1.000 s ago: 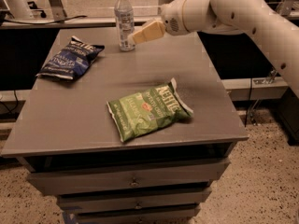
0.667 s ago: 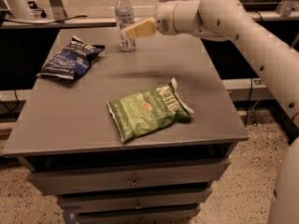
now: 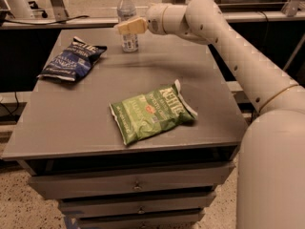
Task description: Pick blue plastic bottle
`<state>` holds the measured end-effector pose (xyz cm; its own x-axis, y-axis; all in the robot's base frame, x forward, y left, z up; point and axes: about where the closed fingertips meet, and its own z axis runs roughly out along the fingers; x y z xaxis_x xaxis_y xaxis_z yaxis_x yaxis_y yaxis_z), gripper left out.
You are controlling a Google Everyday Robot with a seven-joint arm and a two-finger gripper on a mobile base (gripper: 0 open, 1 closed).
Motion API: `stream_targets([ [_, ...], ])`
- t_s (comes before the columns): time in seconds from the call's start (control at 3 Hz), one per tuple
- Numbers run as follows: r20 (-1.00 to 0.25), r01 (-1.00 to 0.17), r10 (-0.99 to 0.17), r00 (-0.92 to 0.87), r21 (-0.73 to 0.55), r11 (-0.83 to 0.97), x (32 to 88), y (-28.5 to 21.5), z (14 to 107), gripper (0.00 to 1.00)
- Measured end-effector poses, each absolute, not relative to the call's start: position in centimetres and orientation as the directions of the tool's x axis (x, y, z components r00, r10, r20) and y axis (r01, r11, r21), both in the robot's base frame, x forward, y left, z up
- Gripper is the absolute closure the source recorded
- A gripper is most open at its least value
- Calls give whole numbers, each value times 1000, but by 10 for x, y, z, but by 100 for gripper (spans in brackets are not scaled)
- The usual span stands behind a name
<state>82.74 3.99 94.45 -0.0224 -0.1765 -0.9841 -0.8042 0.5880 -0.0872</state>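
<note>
The blue plastic bottle (image 3: 127, 19) stands upright at the far edge of the grey table (image 3: 86, 113). It is clear, with a white cap and a pale label. My gripper (image 3: 128, 26) reaches in from the right on a long white arm. Its tan fingers overlap the bottle's middle in the camera view. I cannot tell whether they touch the bottle.
A dark blue chip bag (image 3: 71, 58) lies at the table's far left. A green chip bag (image 3: 151, 110) lies near the front centre. The table has drawers below. My white arm (image 3: 248, 66) spans the right side of the view.
My gripper has moved left, from beside the bottle's right side to in front of its middle. The bottle and both bags have not moved.
</note>
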Motion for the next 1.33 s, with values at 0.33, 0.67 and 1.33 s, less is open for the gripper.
stream_targets([
  [0.33,-987,-813,-156,-34,-64,579,839,56,935,0],
  [0.67,-990,-815,-133,-45,-40,579,845,68,927,17],
  [1.33,-995,-805,-91,-46,-17,593,852,78,919,64],
])
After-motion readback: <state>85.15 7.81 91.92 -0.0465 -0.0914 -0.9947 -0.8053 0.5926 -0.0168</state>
